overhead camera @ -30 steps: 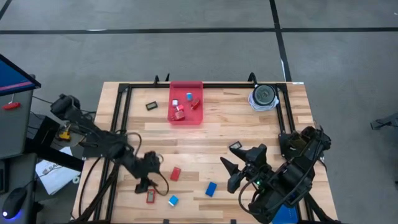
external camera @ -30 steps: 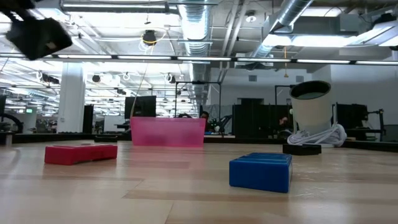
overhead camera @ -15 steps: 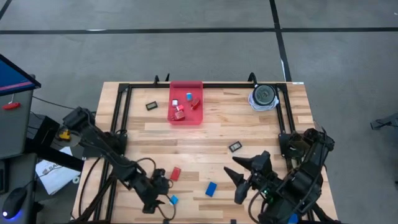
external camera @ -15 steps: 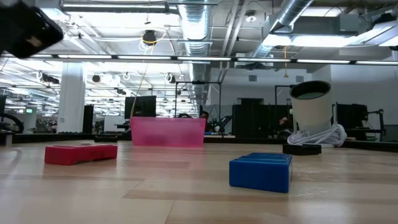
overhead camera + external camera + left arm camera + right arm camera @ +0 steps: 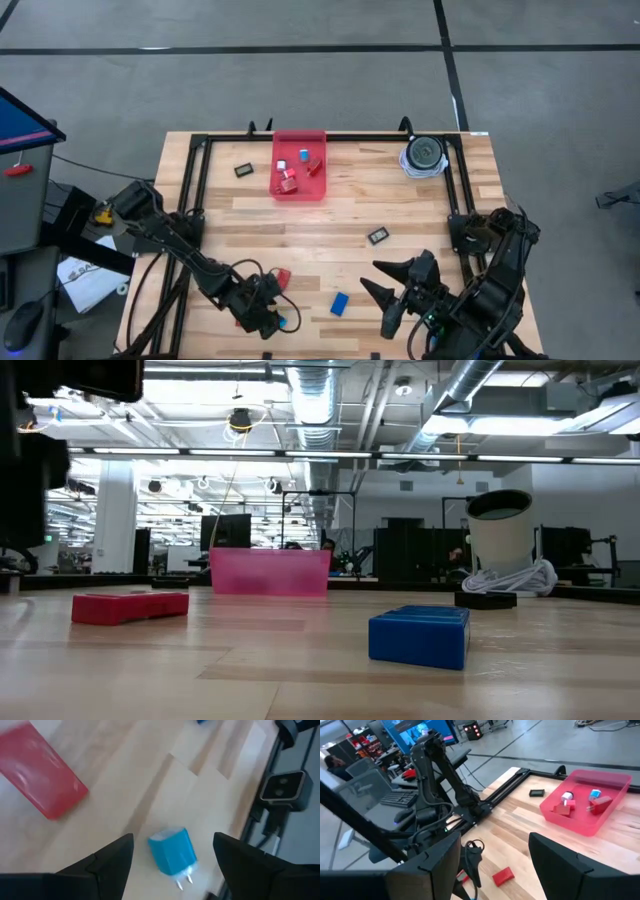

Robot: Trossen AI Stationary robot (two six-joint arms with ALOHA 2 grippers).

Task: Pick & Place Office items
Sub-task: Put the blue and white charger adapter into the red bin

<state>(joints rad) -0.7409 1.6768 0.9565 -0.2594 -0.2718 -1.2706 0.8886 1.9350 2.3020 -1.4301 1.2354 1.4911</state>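
Blue charger [image 5: 171,851] between open left pincer [image 5: 172,857]

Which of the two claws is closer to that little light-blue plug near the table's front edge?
Left. The left gripper hangs open right over the plug; the right gripper is farther off, beyond the blue block.

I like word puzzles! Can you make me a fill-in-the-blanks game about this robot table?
1. The left gripper hangs open over a small ____ plug.
2. The pink tray sits at the table's ____ edge.
3. The dark blue block lies ____ the two grippers.
4. The right gripper holds ____.

Missing words: blue; far; between; nothing
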